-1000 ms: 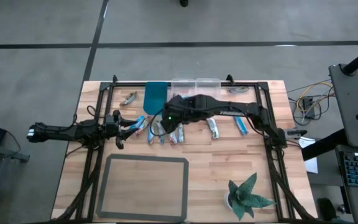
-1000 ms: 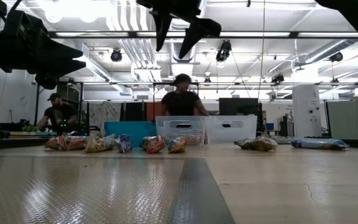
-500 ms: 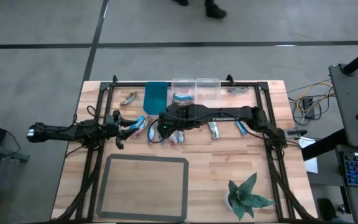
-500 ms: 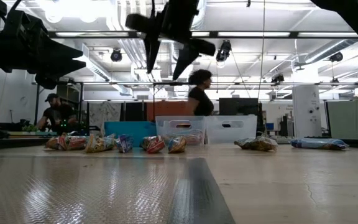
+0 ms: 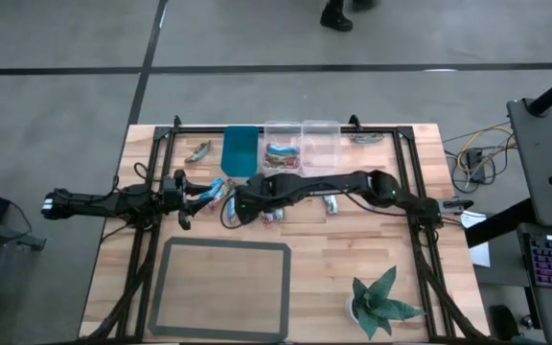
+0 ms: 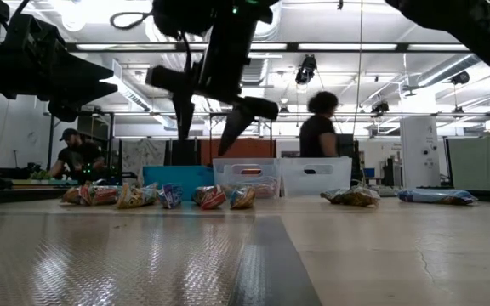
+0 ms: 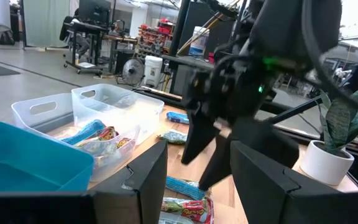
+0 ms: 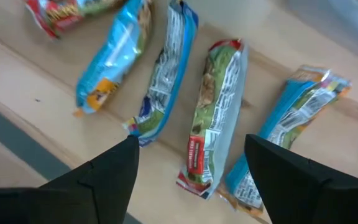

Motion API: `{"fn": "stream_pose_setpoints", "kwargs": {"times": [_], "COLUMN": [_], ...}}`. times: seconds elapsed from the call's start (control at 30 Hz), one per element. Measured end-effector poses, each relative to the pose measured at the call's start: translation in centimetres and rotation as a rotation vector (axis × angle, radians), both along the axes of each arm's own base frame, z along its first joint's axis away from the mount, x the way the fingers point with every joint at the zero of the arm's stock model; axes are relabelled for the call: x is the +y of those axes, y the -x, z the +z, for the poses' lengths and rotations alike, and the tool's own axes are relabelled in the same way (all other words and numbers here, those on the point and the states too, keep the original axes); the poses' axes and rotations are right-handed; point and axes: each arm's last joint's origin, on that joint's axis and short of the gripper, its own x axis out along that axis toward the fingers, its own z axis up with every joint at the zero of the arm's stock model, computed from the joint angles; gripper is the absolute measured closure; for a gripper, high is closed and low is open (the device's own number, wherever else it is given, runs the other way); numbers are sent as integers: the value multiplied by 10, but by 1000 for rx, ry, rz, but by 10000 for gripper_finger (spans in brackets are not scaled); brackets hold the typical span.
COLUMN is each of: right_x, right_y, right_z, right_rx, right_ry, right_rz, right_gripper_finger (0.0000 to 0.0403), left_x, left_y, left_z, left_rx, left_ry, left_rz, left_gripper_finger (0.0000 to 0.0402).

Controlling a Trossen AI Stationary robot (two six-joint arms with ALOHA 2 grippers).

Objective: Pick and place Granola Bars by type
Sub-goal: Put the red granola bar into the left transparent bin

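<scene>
Tabletop granola bars (image 8: 213, 118) lie directly beneath the open right hand (image 8: 188, 168).

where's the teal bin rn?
High view: the teal plastic bin sits at the table's far edge, left of centre, directly beside the two clear plastic bins on its right.

No text, brand, number or sign can be read. The bars (image 8: 213, 112) under the right gripper (image 8: 191, 165) carry fine print on their wrapper backs, but it is too blurred to make out. Nothing on the bins (image 7: 98, 118) is legible either.
</scene>
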Motion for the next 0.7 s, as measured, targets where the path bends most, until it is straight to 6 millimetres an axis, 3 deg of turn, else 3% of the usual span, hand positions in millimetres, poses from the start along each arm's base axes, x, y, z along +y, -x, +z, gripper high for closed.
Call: {"fn": "stream_pose_setpoints", "kwargs": {"times": [0.5, 0.7], "right_x": [1, 1], "right_y": [-6, -7], "right_z": [-48, -56], "right_rx": [116, 136], "right_ry": [-35, -45], "right_rz": [46, 66], "right_gripper_finger": [127, 146], "left_x": [0, 0], "left_y": [0, 0], "left_z": [0, 0], "left_rx": [0, 0], "left_ry": [0, 0], "left_rz": [0, 0], "left_gripper_finger": [243, 243]}}
